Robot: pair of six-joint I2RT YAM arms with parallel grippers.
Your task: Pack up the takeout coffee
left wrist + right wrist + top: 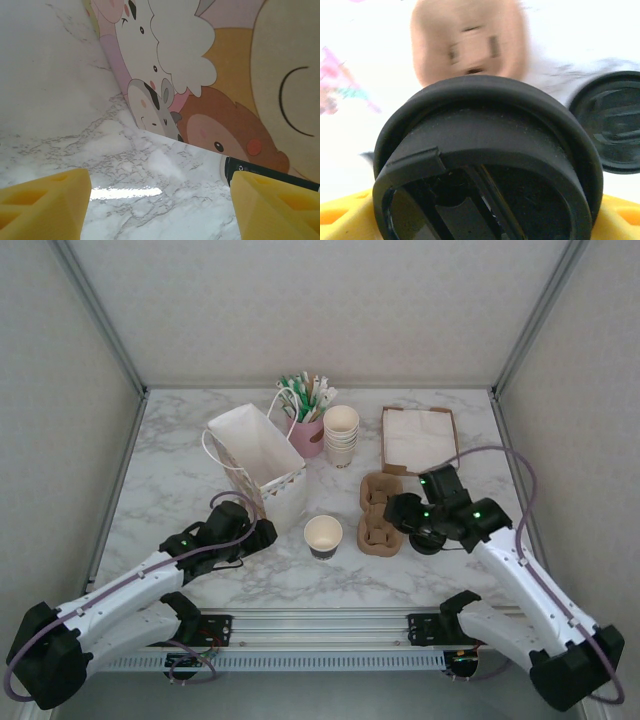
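The takeout coffee's small cream paper cup [322, 536] stands upright on the marble in front of the bag. Its top is open and its pale inside shows. My right gripper [400, 512] hangs just right of the brown cup carrier [378, 518]. In the right wrist view this gripper [480, 215] is shut on a round black lid [485, 135], with the yellow fingertips [340, 215] at both sides of it. My left gripper [262, 534] sits low at the bag's near corner. It [160, 200] is open, and bare marble lies between its yellow fingers [45, 200].
A white paper bag [262, 455] with cartoon animals [210, 100] stands open at centre left. Behind it are a pink holder of stirrers [308, 415], a stack of cream cups [341, 435] and a napkin tray [418, 438]. A loose black lid [611, 122] lies by the carrier [470, 45].
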